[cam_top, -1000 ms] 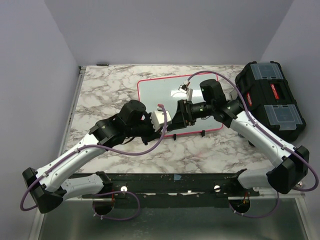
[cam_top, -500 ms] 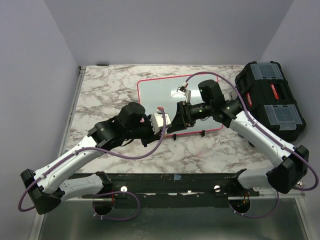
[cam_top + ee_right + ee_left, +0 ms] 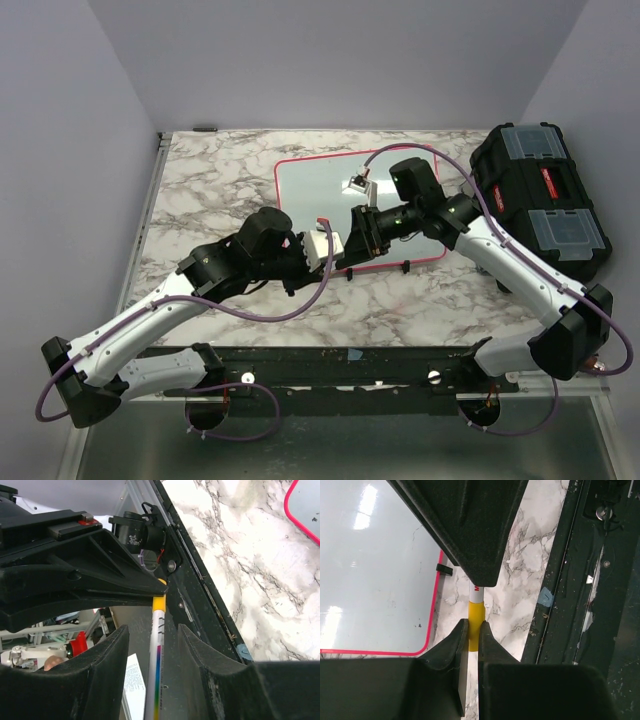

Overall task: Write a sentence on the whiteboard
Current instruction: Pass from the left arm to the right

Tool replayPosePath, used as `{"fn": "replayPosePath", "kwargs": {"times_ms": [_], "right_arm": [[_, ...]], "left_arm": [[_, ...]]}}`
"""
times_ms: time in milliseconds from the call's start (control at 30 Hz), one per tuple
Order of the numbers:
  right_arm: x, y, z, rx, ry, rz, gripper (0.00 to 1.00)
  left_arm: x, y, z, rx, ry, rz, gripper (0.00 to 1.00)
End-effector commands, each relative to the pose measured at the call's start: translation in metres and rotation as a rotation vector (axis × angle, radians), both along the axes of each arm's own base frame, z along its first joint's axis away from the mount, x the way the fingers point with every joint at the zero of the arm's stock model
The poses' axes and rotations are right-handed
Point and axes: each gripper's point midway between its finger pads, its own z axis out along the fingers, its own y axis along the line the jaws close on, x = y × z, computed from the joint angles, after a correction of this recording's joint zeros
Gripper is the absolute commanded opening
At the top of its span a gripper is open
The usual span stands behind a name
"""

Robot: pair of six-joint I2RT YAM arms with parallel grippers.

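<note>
The whiteboard (image 3: 320, 185), glossy white with a pink-red rim, lies flat at the table's middle; its near corner also shows in the left wrist view (image 3: 375, 570). The sentence is out of view. Both grippers meet nose to nose over the board's near edge. My left gripper (image 3: 336, 252) (image 3: 473, 627) is shut on the yellow cap of a marker (image 3: 476, 612). The marker's white barrel (image 3: 157, 650) runs between the fingers of my right gripper (image 3: 352, 246) (image 3: 152, 630). Those jaws stand apart, a gap showing on each side of the barrel.
A black toolbox (image 3: 540, 200) sits at the table's right edge. Small black clips (image 3: 407, 266) (image 3: 445, 569) stick out of the board's near rim. The black mounting rail (image 3: 330, 365) runs along the near table edge, under both arms.
My right gripper's jaws have narrowed around the marker barrel, and that arm has edged toward the near table edge. The left gripper has stayed shut on the cap.
</note>
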Motion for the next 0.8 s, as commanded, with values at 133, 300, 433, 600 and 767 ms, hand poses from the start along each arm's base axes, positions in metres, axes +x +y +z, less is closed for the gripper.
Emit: {"fn": "replayPosePath", "kwargs": {"times_ms": [133, 300, 433, 600, 767], "right_arm": [[-0.0093, 0.0003, 0.0062, -0.014, -0.009, 0.036, 0.40], [-0.0114, 0.0014, 0.0039, -0.030, -0.006, 0.039, 0.34], [-0.0120, 0.0021, 0.0025, -0.035, -0.008, 0.038, 0.34], [-0.0092, 0.0040, 0.0008, -0.043, -0.019, 0.024, 0.32], [-0.0054, 0.0065, 0.0025, -0.034, -0.026, 0.004, 0.27]], "left_arm": [[0.0015, 0.0026, 0.0026, -0.007, -0.046, 0.002, 0.00], [0.0029, 0.0028, 0.0023, -0.002, -0.047, 0.007, 0.00], [0.0021, 0.0024, 0.0020, -0.001, -0.044, 0.004, 0.00], [0.0012, 0.0024, 0.0017, -0.001, -0.045, 0.002, 0.00], [0.0008, 0.0021, 0.0013, 0.000, -0.044, 0.000, 0.00]]}}
